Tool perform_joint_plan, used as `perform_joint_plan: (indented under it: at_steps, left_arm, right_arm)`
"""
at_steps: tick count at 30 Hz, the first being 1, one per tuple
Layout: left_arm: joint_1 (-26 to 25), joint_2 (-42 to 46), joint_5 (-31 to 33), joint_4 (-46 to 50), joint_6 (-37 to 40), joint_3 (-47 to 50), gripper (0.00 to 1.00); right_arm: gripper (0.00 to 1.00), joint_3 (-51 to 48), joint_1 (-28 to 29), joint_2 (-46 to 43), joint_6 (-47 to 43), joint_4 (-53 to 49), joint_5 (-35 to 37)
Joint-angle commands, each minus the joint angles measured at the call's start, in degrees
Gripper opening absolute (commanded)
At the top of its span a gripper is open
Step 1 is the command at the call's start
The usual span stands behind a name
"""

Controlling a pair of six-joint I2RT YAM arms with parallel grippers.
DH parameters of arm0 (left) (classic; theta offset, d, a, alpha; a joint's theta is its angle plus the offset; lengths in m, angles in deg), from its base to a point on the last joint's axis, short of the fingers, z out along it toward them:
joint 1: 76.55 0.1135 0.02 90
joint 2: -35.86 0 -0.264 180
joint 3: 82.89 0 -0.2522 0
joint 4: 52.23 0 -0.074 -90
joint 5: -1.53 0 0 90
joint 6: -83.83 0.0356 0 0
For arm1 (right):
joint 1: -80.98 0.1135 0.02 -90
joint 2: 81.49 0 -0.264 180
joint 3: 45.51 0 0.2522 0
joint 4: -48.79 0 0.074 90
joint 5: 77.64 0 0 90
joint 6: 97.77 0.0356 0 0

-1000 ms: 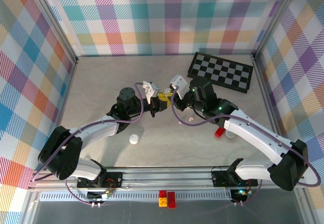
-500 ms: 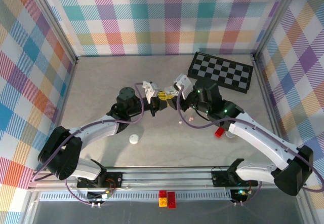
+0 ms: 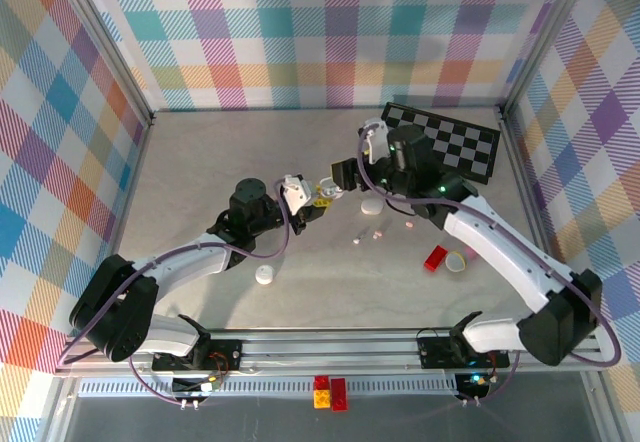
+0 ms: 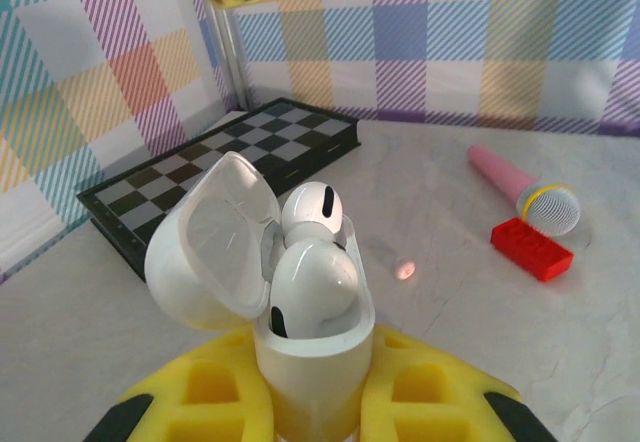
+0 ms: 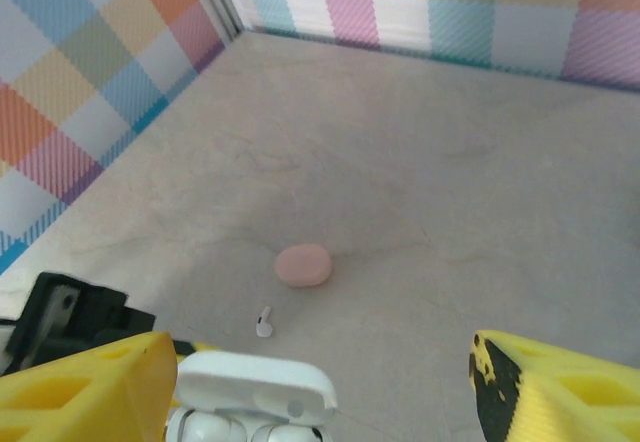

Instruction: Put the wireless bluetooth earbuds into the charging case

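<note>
The left gripper (image 4: 310, 407) clamped the open charging case (image 4: 312, 347) upright, steadying its seated earbuds (image 4: 312, 274), while the right gripper (image 3: 340, 177) gaped at its two o'clock.

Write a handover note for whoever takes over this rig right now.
Left gripper: shut on the open charging case.
Right gripper: open, empty, beside the case.
Done: two white earbuds seated in the case, lid up.
To do: one loose earbud lies on the table near a pink case; lid not closed.
</note>
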Motion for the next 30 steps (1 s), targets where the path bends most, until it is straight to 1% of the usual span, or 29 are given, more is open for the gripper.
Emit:
perform_joint_plan:
  at_steps: [1, 4, 6, 9, 14, 18, 22, 26, 28, 30]
  left_arm:
    - [-0.28, -0.36, 1.03, 0.57, 6.04, -0.21, 0.00]
    - [-0.28, -0.16, 0.56, 4.31, 8.02, -1.45, 0.00]
    - [-0.28, 0.25, 0.65, 6.56, 9.05, -2.01, 0.00]
    - [-0.28, 1.15, 1.72, 6.68, 9.37, -1.54, 0.00]
    - [-0.28, 1.97, 2.61, 6.46, 8.44, -1.06, 0.00]
    - [-0.28, 2.20, 3.04, 5.30, 7.52, -0.61, 0.00]
    - [-0.28, 2.67, 3.21, 5.23, 6.95, -0.78, 0.00]
    - [-0.28, 3.13, 3.37, 6.10, 6.04, -1.13, 0.00]
    - [-0.28, 3.96, 2.09, 8.73, 5.99, -1.89, 0.00]
    - [-0.28, 5.18, 0.23, 11.89, 6.02, -2.62, 0.00]
  right_arm:
    - [0.77, 5.98, -0.04, 4.70, 3.50, -10.55, 3.25]
    - [0.77, 10.54, -0.04, 9.06, 3.71, -15.97, 2.62]
    - [0.77, 11.84, -0.04, 10.68, 3.34, -17.19, 1.35]
    - [0.77, 13.69, -0.04, 12.58, 2.66, -19.97, 0.56]
    - [0.78, 15.48, -0.04, 14.36, -1.30, -26.04, -1.82]
    - [0.78, 14.72, -0.04, 13.44, -4.15, -28.31, -4.19]
    - [0.78, 14.13, -0.04, 11.92, -6.27, -29.66, -2.90]
    - [0.79, 13.39, -0.04, 9.46, -9.77, -29.81, -3.50]
    - [0.80, 11.63, -0.04, 6.93, -14.82, -27.88, -3.72]
    - [0.83, 6.80, -0.17, 1.94, -23.95, -22.48, -6.30]
